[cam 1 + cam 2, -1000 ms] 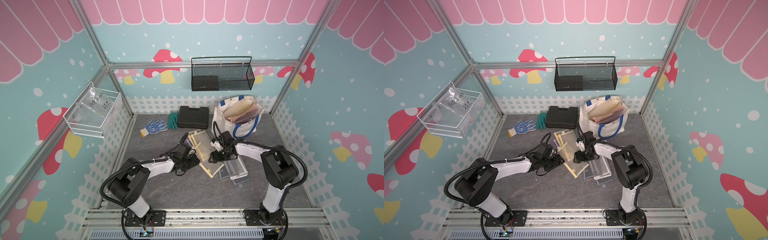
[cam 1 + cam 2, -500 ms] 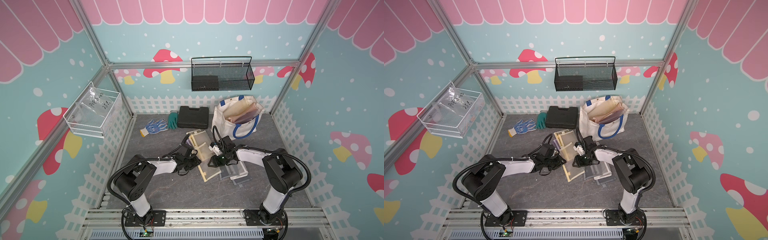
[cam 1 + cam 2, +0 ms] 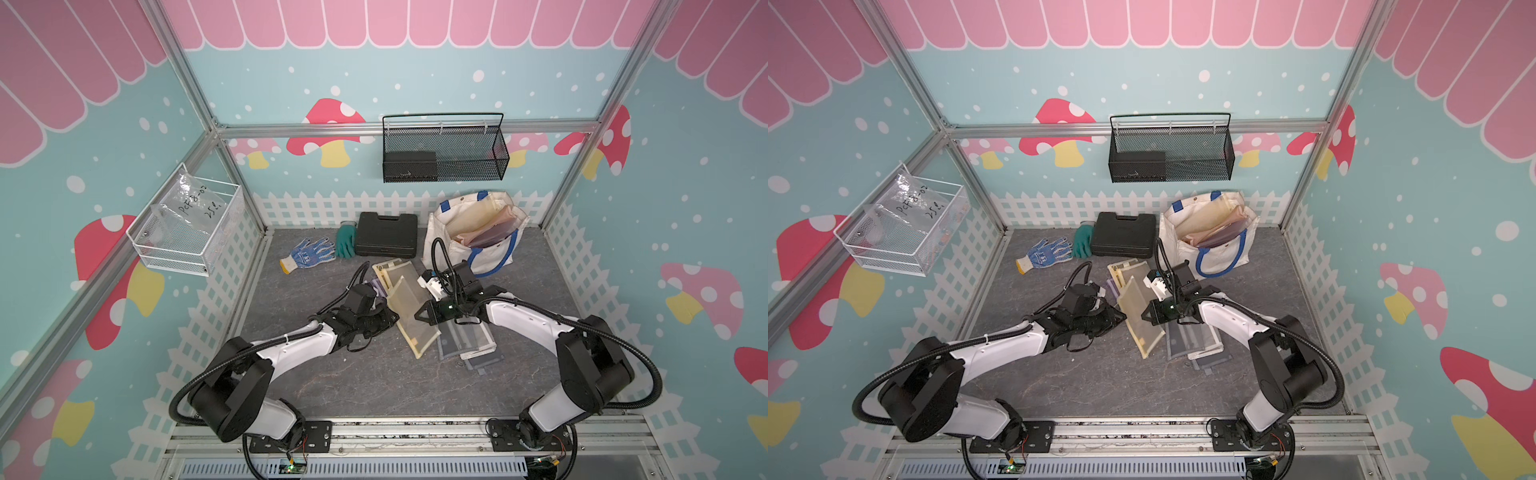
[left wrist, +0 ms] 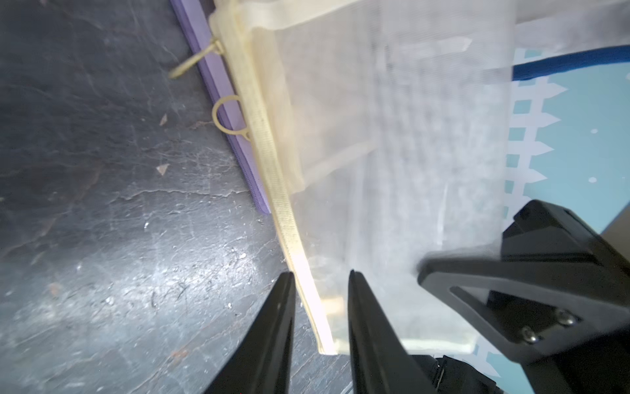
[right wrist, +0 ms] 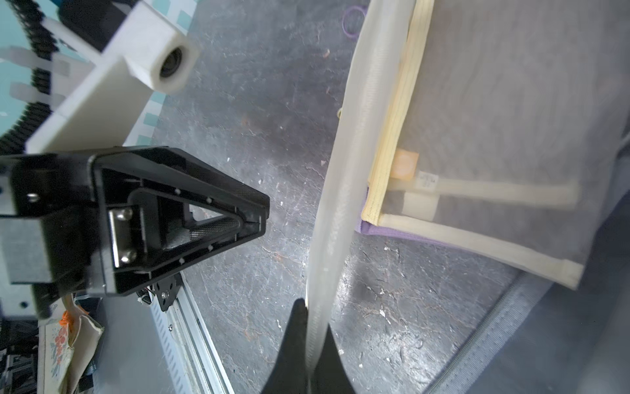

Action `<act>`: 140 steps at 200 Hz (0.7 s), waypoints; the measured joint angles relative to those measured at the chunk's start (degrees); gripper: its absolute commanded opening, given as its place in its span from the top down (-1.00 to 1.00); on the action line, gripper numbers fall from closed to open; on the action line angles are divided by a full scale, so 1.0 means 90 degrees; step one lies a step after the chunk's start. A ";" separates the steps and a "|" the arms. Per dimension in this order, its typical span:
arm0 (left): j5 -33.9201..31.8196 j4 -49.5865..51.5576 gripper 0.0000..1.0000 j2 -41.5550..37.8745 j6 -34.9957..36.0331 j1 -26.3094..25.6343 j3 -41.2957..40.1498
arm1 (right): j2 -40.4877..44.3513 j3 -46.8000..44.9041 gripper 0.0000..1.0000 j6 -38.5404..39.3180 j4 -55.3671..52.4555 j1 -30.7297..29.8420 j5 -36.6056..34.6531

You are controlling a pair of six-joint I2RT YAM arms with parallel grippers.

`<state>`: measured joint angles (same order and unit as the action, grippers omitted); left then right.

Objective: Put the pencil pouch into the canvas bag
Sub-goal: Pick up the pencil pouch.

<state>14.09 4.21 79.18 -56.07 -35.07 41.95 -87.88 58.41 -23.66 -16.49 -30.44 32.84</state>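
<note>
Mid-frame in a top view, the right gripper (image 3: 420, 314) is clenched on the yellow mesh pencil pouch (image 3: 409, 304), while the left gripper (image 4: 319, 273) straddles its zipper edge, grasp unclear.

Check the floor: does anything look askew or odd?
The yellow mesh pouch stands tilted on edge, pinched by the right gripper, with the left gripper straddling its zipper edge. Grey pouches lie crookedly overlapped beside it.
</note>
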 measured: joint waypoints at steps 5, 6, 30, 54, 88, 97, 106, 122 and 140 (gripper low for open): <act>-0.0027 0.0114 0.34 -0.0102 0.0066 0.0002 0.0007 | 0.0070 0.0070 1.00 -0.0022 -0.0024 0.0000 -0.0032; -0.0027 0.0129 0.34 -0.0114 0.0068 0.0002 0.0010 | 0.0090 0.0090 1.00 -0.0027 -0.0024 0.0000 -0.0034; -0.0221 0.0678 0.24 -0.0512 0.0325 0.0015 0.0092 | 0.0364 0.0437 1.00 -0.0151 -0.0100 0.0000 -0.0151; -0.0486 0.1314 0.06 -0.0828 0.0622 0.0041 0.0306 | 0.0673 0.0848 1.00 -0.0369 -0.0211 0.0000 -0.0459; -0.0852 0.1994 -0.04 -0.1039 0.1064 0.0051 0.0685 | 0.1248 0.1661 1.00 -0.0663 -0.0202 0.0039 -0.1226; -0.0923 0.2125 -0.05 -0.1049 0.1168 0.0051 0.0748 | 0.1336 0.1931 1.00 -0.0738 -0.0187 0.0078 -0.1430; -0.0976 0.2237 -0.07 -0.1049 0.1256 0.0051 0.0789 | 0.1387 0.2222 1.00 -0.0816 -0.0146 0.0138 -0.1647; -0.1049 0.2382 -0.08 -0.1047 0.1362 0.0051 0.0828 | 0.1406 0.2640 1.00 -0.1015 -0.0087 0.0299 -0.1994; -0.1103 0.2533 -0.10 -0.1047 0.1479 0.0049 0.0901 | 0.1409 0.2960 1.00 -0.1321 -0.0131 0.0629 -0.2356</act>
<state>4.16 27.00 69.76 -42.76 -34.63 50.06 -75.20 85.06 -35.55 -17.67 -24.77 11.64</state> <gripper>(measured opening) 0.543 0.048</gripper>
